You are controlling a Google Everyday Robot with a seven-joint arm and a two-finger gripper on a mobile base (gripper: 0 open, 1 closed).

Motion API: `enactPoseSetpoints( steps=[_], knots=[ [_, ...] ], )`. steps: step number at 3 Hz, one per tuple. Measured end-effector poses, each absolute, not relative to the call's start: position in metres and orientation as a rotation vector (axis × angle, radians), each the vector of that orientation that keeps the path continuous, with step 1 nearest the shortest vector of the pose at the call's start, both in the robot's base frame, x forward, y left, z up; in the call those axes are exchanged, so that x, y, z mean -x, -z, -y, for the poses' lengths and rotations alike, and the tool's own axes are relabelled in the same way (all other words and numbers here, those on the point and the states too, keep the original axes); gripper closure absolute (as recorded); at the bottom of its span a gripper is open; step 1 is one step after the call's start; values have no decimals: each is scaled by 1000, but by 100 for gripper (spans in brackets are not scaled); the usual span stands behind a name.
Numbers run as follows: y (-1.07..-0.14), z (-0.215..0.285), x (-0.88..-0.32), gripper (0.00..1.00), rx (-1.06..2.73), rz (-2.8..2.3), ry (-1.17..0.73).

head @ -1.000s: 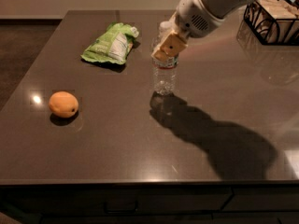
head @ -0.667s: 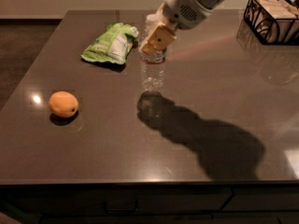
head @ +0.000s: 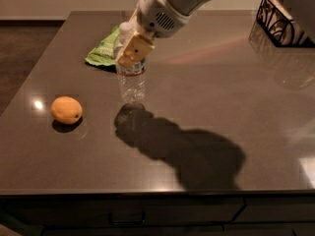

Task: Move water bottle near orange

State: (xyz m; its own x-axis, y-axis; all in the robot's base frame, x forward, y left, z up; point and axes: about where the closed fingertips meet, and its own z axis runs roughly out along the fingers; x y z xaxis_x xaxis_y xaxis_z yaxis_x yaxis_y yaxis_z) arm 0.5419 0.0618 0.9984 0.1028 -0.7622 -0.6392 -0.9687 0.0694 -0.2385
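The water bottle (head: 131, 82) is clear and ribbed, with a white cap and a thin red-and-white label band. It stands upright just above or on the dark table (head: 211, 97), left of centre. My gripper (head: 132, 50) is shut on the bottle's upper part, its tan finger pad (head: 134, 51) across the front. The orange (head: 66, 110) lies on the table to the bottle's lower left, a clear gap between them.
A green snack bag (head: 104, 50) lies behind the bottle, partly hidden by the gripper. A black wire basket (head: 283, 26) stands at the back right. The table's front edge runs along the bottom.
My gripper has carried the water bottle leftward, toward the orange. The shadow on the table moved left with it. The orange and the bag have not moved.
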Motion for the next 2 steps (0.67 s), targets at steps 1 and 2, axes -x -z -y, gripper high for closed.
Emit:
enactPoseSetpoints(
  steps=[1, 2],
  knots=[
    [-987, -88, -527, 100, 1792, -1650, -416],
    [-978, -107, -518, 85, 1825, -1607, -423]
  ],
)
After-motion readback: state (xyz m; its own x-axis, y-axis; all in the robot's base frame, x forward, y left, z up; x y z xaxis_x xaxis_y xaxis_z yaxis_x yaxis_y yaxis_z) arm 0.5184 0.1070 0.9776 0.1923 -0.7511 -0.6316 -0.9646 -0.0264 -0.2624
